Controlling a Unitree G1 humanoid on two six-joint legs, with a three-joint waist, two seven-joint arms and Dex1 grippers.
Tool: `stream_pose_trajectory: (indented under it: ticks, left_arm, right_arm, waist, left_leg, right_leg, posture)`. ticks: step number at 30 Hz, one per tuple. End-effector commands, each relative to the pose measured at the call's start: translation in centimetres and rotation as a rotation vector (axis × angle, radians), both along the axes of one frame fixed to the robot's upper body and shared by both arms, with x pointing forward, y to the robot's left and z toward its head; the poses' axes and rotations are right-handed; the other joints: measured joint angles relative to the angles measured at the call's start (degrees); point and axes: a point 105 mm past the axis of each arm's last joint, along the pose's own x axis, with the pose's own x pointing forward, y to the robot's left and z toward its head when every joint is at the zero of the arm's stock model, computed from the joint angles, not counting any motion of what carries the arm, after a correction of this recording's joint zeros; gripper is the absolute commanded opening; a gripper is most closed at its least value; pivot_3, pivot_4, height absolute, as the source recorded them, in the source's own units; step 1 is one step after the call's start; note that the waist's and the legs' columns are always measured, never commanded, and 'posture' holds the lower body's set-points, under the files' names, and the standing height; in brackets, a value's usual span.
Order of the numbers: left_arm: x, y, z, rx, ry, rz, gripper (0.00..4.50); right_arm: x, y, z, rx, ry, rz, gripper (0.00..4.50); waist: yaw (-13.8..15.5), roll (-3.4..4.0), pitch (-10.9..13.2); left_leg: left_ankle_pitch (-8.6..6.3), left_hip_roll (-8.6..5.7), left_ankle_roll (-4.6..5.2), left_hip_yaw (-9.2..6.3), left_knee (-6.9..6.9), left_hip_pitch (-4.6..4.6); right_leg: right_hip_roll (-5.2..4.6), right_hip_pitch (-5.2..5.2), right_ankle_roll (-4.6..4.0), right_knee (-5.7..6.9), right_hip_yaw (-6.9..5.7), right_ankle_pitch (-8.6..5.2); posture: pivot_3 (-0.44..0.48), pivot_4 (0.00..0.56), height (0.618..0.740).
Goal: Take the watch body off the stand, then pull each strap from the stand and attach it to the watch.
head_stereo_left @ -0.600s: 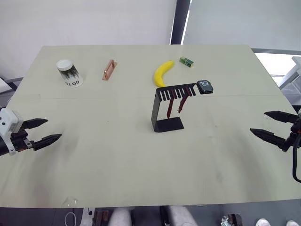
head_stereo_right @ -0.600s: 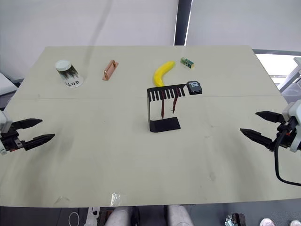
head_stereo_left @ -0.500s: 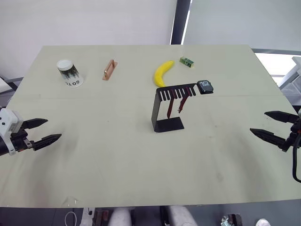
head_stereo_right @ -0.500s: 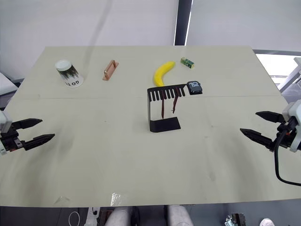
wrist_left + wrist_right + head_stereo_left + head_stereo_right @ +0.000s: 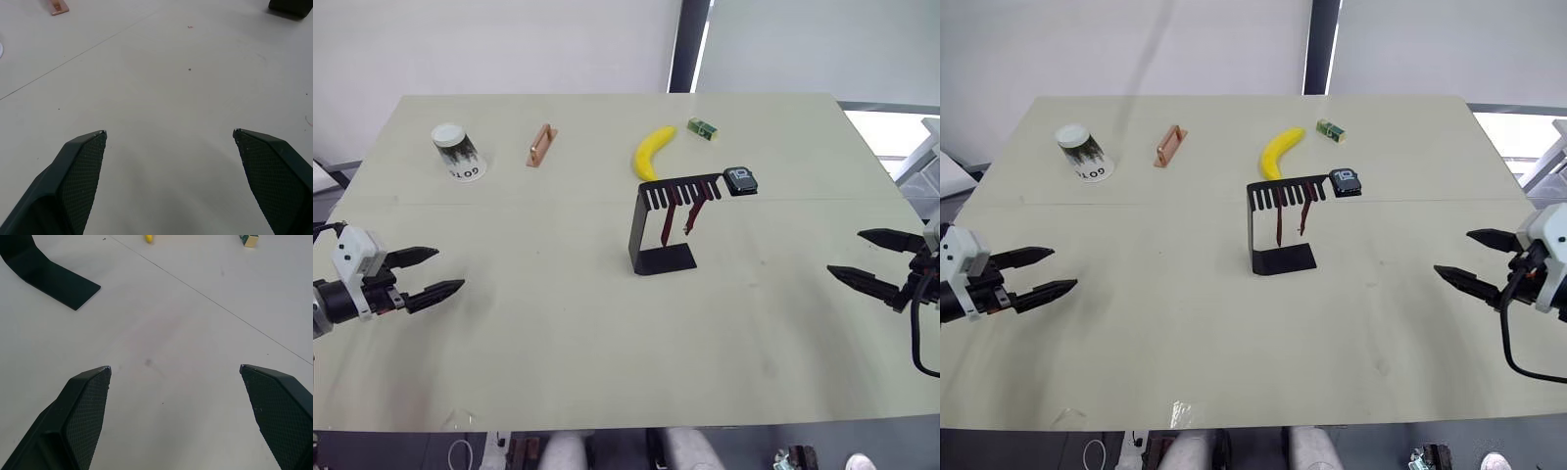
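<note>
The black stand [image 5: 658, 227] rises near the middle of the table. The dark watch body [image 5: 740, 179] sits in the ring at the right end of its comb-like top arm. Two maroon straps [image 5: 677, 213] hang from the slots. My left gripper [image 5: 440, 271] is open low over the table far to the left of the stand. My right gripper [image 5: 859, 255] is open far to the right of it. Neither holds anything. The stand's base [image 5: 46, 274] shows in the right wrist view.
An upturned paper cup [image 5: 458, 152] stands at the back left, with a copper-coloured bar [image 5: 540, 145] beside it. A banana [image 5: 652, 152] and a small green box [image 5: 702, 127] lie behind the stand. The table [image 5: 538, 323] is pale.
My left gripper has moved a little to the right, toward the stand. My right gripper has shifted slightly inward.
</note>
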Motion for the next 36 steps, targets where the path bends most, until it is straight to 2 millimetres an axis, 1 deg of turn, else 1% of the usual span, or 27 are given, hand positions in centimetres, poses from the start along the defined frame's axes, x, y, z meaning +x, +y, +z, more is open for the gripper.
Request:
stream_pose_trajectory:
  ticks: [1,3,5,9,10,13,15,16,17,19,20,22,24,26,31,33,36]
  left_arm:
    - [0.1,-0.8,1.1,-0.003,-0.050,-0.026,4.46]
    - [0.1,-1.2,1.1,-0.009,-0.050,-0.040,4.46]
    - [0.1,-2.1,1.2,-0.009,-0.050,-0.074,4.46]
    - [0.2,-5.0,2.5,-0.069,-0.073,-0.174,4.46]
    - [0.2,-6.1,2.9,-0.087,-0.079,-0.212,4.46]
    - [-0.1,-9.7,4.0,-0.121,-0.089,-0.342,4.46]
    - [-0.7,-12.3,5.3,-0.167,-0.095,-0.444,4.46]
    - [-1.0,-13.0,5.7,-0.180,-0.094,-0.470,4.46]
    - [-1.3,-14.3,6.3,-0.203,-0.100,-0.520,4.46]
    - [-1.6,-15.9,7.0,-0.220,-0.113,-0.578,4.46]
    - [-1.7,-16.4,7.2,-0.221,-0.119,-0.596,4.46]
    - [-1.7,-17.8,8.2,-0.230,-0.165,-0.637,4.46]
    - [-1.7,-18.8,9.0,-0.227,-0.200,-0.675,4.46]
    - [-1.7,-19.5,9.4,-0.210,-0.219,-0.706,4.46]
    - [-1.0,-20.5,9.6,-0.180,-0.249,-0.738,4.46]
    - [-0.8,-21.0,10.0,-0.187,-0.267,-0.751,4.46]
    - [-0.7,-21.9,10.8,-0.208,-0.297,-0.763,4.46]
  right_arm:
    - [0.2,0.1,1.1,-0.027,-0.073,-0.019,4.50]
    - [0.2,0.3,1.2,-0.028,-0.084,-0.027,4.50]
    - [0.1,0.4,1.2,-0.034,-0.097,-0.039,4.50]
    - [0.1,0.9,1.9,-0.006,-0.155,-0.101,4.50]
    - [-0.1,1.3,2.0,0.012,-0.172,-0.126,4.50]
    - [-1.6,4.0,2.4,0.051,-0.196,-0.108,4.50]
    - [-2.4,6.0,3.0,0.121,-0.220,-0.104,4.50]
    - [-2.6,6.5,3.2,0.142,-0.224,-0.109,4.50]
    - [-2.9,7.8,3.5,0.205,-0.242,-0.116,4.50]
    - [-3.3,9.7,3.9,0.282,-0.258,-0.121,4.50]
    - [-3.5,10.4,4.0,0.304,-0.261,-0.123,4.50]
    - [-3.9,12.8,4.2,0.358,-0.283,-0.119,4.50]
    - [-3.9,14.2,4.7,0.407,-0.302,-0.134,4.50]
    - [-3.7,14.8,5.1,0.432,-0.309,-0.155,4.50]
    - [-3.1,15.4,5.7,0.461,-0.292,-0.175,4.50]
    - [-2.7,15.9,6.0,0.483,-0.280,-0.167,4.50]
    - [-1.7,16.3,6.5,0.487,-0.276,-0.186,4.50]
  waist:
    - [0.02,0.00,0.00]
    - [0.03,0.00,0.00]
    - [0.03,0.00,0.00]
    - [0.07,0.00,0.00]
    - [0.09,0.00,0.00]
    - [0.47,0.00,0.00]
    - [0.58,0.00,0.00]
    - [0.63,0.00,0.00]
    - [0.61,0.00,0.00]
    - [0.42,-0.03,-0.02]
    - [0.30,-0.01,-0.03]
    - [0.12,0.01,-0.04]
    - [0.06,0.01,-0.04]
    - [0.06,0.01,-0.04]
    - [0.07,0.01,-0.04]
    - [0.06,0.01,-0.04]
    - [0.06,0.01,-0.04]
  left_leg:
    - [0.00,0.00,0.00,0.00,0.00,0.00]
    - [0.02,0.01,-0.03,0.00,0.01,-0.01]
    - [0.02,0.00,-0.04,0.00,0.01,0.00]
    - [0.04,0.00,-0.07,-0.01,0.01,-0.05]
    - [0.05,0.01,-0.09,-0.01,0.03,-0.05]
    - [0.07,0.00,-0.13,-0.06,0.03,-0.08]
    - [0.08,0.02,-0.15,-0.09,0.02,-0.12]
    - [0.09,0.02,-0.16,-0.09,0.03,-0.13]
    - [0.09,0.03,-0.17,-0.10,0.09,-0.13]
    - [0.10,0.04,-0.18,-0.10,0.11,-0.11]
    - [0.10,0.05,-0.19,-0.11,0.11,-0.09]
    - [0.12,0.03,-0.22,-0.09,0.07,-0.08]
    - [0.13,0.05,-0.25,-0.10,0.08,-0.08]
    - [0.15,0.03,-0.27,-0.10,0.17,-0.12]
    - [0.15,0.02,-0.27,-0.10,0.14,-0.13]
    - [0.15,0.02,-0.27,-0.10,0.17,-0.13]
    - [0.14,0.03,-0.26,-0.12,0.23,-0.15]
  right_leg:
    - [0.00,0.00,0.00,0.00,0.00,0.00]
    - [0.00,0.00,0.00,0.01,0.00,0.00]
    - [0.00,0.00,0.00,0.01,0.00,0.00]
    - [0.01,0.02,0.00,0.10,0.00,0.00]
    - [0.01,0.02,0.00,0.12,0.00,0.00]
    - [0.03,0.02,0.01,0.15,0.00,0.00]
    - [0.07,0.04,0.01,0.15,0.00,0.00]
    - [0.08,0.04,0.01,0.16,0.01,0.01]
    - [0.08,0.06,0.02,0.19,0.01,0.01]
    - [0.12,0.09,0.02,0.18,0.03,0.01]
    - [0.14,0.09,0.02,0.21,0.03,0.01]
    - [0.17,0.09,0.02,0.18,0.07,0.01]
    - [0.21,0.09,0.02,0.16,0.06,0.01]
    - [0.20,0.06,0.02,0.14,0.08,0.01]
    - [0.18,0.07,0.02,0.08,0.08,0.01]
    - [0.17,0.07,0.02,0.01,0.08,0.01]
    - [0.18,0.07,0.02,-0.03,0.08,0.01]
  posture:
    - [0.000,0.150,0.740]
    - [0.000,0.150,0.740]
    - [0.000,0.150,0.740]
    - [0.000,0.150,0.740]
    - [0.000,0.150,0.740]
    - [0.000,0.150,0.740]
    - [0.000,0.150,0.740]
    - [0.000,0.150,0.740]
    - [0.000,0.150,0.740]
    - [0.000,0.150,0.740]
    - [0.000,0.150,0.740]
    - [0.000,0.150,0.740]
    - [0.000,0.150,0.740]
    - [0.000,0.150,0.740]
    - [0.000,0.150,0.740]
    - [0.000,0.150,0.740]
    - [0.000,0.150,0.740]
